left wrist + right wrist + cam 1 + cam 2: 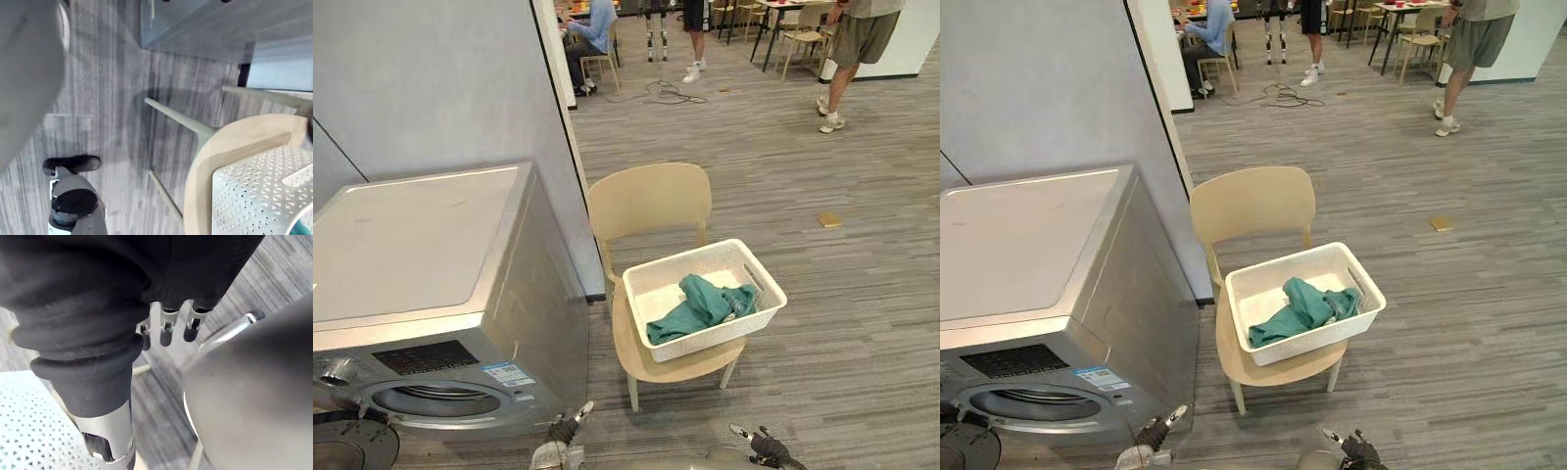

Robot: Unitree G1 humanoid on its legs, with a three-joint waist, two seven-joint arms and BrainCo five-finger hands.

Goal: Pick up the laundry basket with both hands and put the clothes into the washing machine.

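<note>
While both hands hang low and free, the white laundry basket point(724, 328) sits on the seat of a pale wooden chair point(651, 201), out ahead of them and well apart from either. My right hand point(766, 448) is relaxed, its fingers point(166, 335) straight with nothing in them. My left hand point(563, 431) is open and empty.

A single teal garment point(700, 305) lies crumpled in the basket, so I judge the load light. The basket looks like thin perforated plastic. It should be stiff enough to lift, but it is likely to flex and twist if taken by one side alone, and smooth enough to slip against metal fingers.

I would take it at the two short ends, one hand each, under the rim. A handle slot point(754, 279) shows on the end nearer my right hand. I can see a matching one opposite.

The washing machine point(411, 245) stands on my left hand's side, just beside the chair. The cloth is soft and will slide if I tip the basket.
</note>
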